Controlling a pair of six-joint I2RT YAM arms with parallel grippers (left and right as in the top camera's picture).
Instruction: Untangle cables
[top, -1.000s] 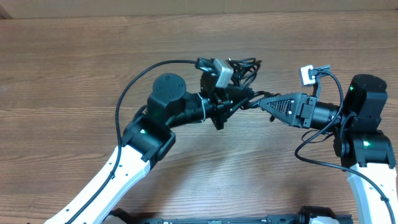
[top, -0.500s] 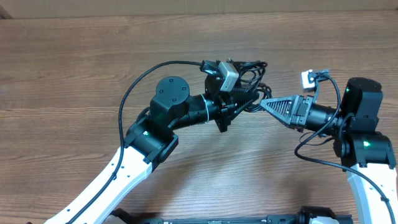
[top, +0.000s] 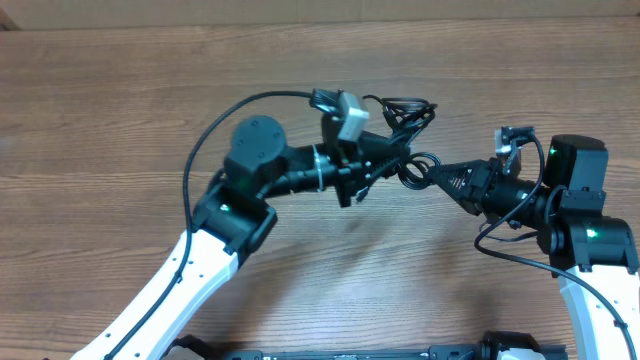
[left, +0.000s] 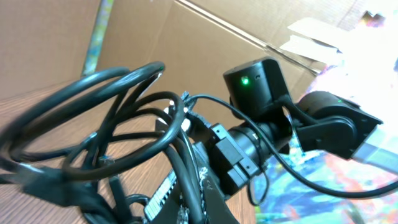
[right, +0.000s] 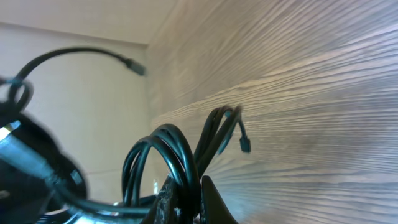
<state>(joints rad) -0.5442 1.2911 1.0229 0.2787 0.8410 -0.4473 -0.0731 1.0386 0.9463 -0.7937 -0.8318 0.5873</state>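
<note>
The cables (top: 407, 122) are a tangle of thin black cords held up off the wooden table (top: 120, 100) between my two grippers. My left gripper (top: 386, 160) is shut on the cables from the left. My right gripper (top: 434, 176) is shut on a loop of them from the right. In the left wrist view the cables (left: 93, 124) loop wide in front of the left gripper (left: 208, 202). In the right wrist view the cables (right: 168, 155) arch between the fingers of the right gripper (right: 189, 202), and a free end with a small plug (right: 244, 146) hangs over the table.
The right arm (left: 261, 81) shows close by in the left wrist view, in front of a cardboard wall (left: 186, 43). The thicker black wire of the left arm (top: 215, 130) curves over the table. The right arm's base (top: 585, 225) stands at the right edge.
My right gripper has pulled back to the right and turned its wrist. My left arm has risen slightly. A cable loop now shows stretched between the two grippers.
</note>
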